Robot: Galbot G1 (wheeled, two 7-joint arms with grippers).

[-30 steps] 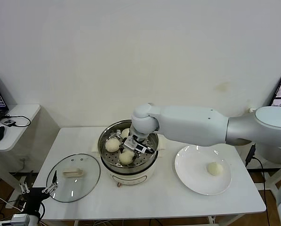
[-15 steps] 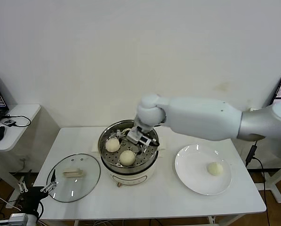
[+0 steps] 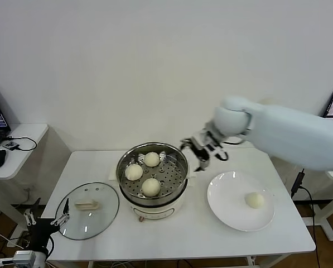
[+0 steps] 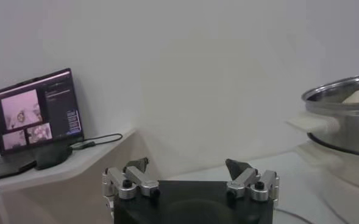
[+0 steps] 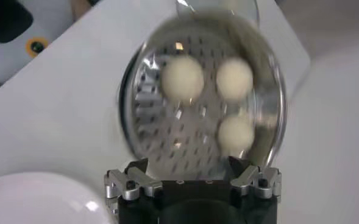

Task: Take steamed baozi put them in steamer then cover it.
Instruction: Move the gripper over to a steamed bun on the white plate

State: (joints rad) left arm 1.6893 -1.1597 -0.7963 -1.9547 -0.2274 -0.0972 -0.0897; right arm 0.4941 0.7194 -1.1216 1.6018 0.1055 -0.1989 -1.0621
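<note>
A white bench [image 3: 177, 234] is carrying three things: the steamer [image 3: 152, 181] sitting just left of the raised right pincer [image 3: 198, 151], a white plate [image 3: 233, 209] lying below it, the cover [image 3: 88, 209] resting left of the steamer.
</note>
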